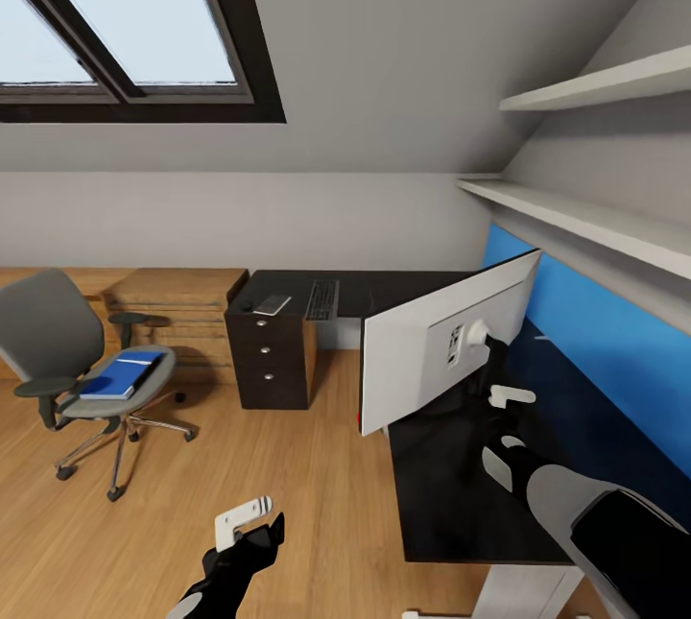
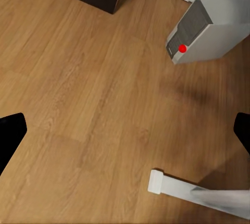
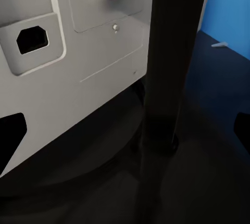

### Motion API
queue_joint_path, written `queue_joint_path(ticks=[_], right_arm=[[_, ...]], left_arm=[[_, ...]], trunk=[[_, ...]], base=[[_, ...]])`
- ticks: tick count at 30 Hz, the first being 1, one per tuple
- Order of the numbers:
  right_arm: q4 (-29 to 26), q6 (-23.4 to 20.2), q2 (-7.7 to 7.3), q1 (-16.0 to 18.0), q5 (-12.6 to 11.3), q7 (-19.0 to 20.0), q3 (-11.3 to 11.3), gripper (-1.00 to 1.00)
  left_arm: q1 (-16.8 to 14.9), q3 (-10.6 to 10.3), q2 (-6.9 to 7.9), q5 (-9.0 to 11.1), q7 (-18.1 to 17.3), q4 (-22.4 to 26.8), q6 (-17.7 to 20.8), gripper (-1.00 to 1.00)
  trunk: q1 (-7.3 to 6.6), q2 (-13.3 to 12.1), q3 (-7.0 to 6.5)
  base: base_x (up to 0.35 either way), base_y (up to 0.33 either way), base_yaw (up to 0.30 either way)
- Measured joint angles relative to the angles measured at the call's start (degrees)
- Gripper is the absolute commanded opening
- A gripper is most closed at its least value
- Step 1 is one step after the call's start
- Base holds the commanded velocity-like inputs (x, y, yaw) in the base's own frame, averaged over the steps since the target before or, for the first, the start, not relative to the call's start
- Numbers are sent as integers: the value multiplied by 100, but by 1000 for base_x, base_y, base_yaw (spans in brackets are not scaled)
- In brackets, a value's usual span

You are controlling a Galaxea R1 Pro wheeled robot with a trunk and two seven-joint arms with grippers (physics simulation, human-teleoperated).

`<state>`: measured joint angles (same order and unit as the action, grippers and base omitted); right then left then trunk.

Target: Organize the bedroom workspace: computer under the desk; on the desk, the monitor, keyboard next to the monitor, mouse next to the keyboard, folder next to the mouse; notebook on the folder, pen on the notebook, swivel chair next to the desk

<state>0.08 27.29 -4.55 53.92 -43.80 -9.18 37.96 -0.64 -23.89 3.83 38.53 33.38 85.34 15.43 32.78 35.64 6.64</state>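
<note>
Monitor (image 1: 437, 341) stands on the desk (image 1: 451, 494) back-side toward us, right gripper (image 1: 509, 422) spread wide by its stand post (image 3: 164, 78): close low on the post, turn slowly, avoid tipping; left gripper (image 1: 251, 523) idles spread above the floor.

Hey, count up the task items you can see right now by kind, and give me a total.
Monitor: 1
Keyboard: 1
Folder: 1
Swivel chair: 1
Desk: 1
Computer: 1
Notebook: 1
Total: 7
</note>
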Motion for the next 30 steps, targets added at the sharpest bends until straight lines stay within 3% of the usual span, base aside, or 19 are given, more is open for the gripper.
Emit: queue_joint_path(ticks=[3, 4, 7, 11, 14, 30], right_arm=[[0, -7, -90, 0, -1, 0, -9, 100], [-3, -68, -213, 1, -16, -31, -40, 100], [-11, -208, -241, 0, -3, -145, -29, 100], [-26, -320, -257, 1, 2, -286, -25, 100], [-31, -353, -270, 1, 3, -331, -23, 100], [-39, -359, -269, 1, 5, -338, -13, 100]], left_arm=[[0, 2, 6, 0, 0, 4, 13, 100], [0, 1, 6, -1, 0, 56, 17, 100], [0, -2, 33, -1, 0, 174, 17, 100], [0, -7, 215, 4, 0, 527, 24, 100], [3, -23, 432, 13, -7, 700, 26, 100], [2, -25, 472, 26, -9, 732, 34, 100]], trunk=[[66, 121, 54], [88, 161, 72], [154, 282, 126], [242, 442, 198], [308, 563, 253], [660, 1206, 541]], base=[[0, 0, 0], [0, 0, 0], [0, 0, 0], [0, 0, 0], [0, 0, 0], [0, 0, 0]])
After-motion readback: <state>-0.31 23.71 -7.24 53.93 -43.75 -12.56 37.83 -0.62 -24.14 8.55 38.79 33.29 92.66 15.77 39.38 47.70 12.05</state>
